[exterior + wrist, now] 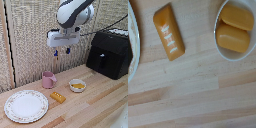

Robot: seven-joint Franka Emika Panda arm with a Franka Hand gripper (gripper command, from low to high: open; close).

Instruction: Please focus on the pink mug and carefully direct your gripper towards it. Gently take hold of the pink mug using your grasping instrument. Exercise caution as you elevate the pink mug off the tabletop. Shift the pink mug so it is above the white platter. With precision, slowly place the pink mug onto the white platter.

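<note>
One pink mug (48,79), upright on the wooden surface (95,102), sits well below the end effector (61,51) and a little off toward the exterior view's left. Its handle is not clearly resolved. Glossy ceramic: judged rigid, fairly light, slick under the fingers and prone to chipping if knocked. Best hold is probably across the rim wall, one finger inside and one outside, or across the body if the opening allows; a handle would be a poorer purchase.

End effector hangs high above the surface with nothing in it; the two blue-tipped fingers stand apart, moderately wide. The mug is absent from the wrist view, so the end effector is not yet over it.

One white platter (26,106), patterned rim, lies flat on the surface, lower still and further toward the exterior view's left, near the mug but apart from it. Nothing on it.

One small white bowl (77,85) lies almost under the end effector, slightly to the exterior view's right; the wrist view shows two yellow pieces in it. One orange wrapped bar (58,97) lies between bowl and platter. One black appliance (108,53) stands off to the exterior view's right.
</note>
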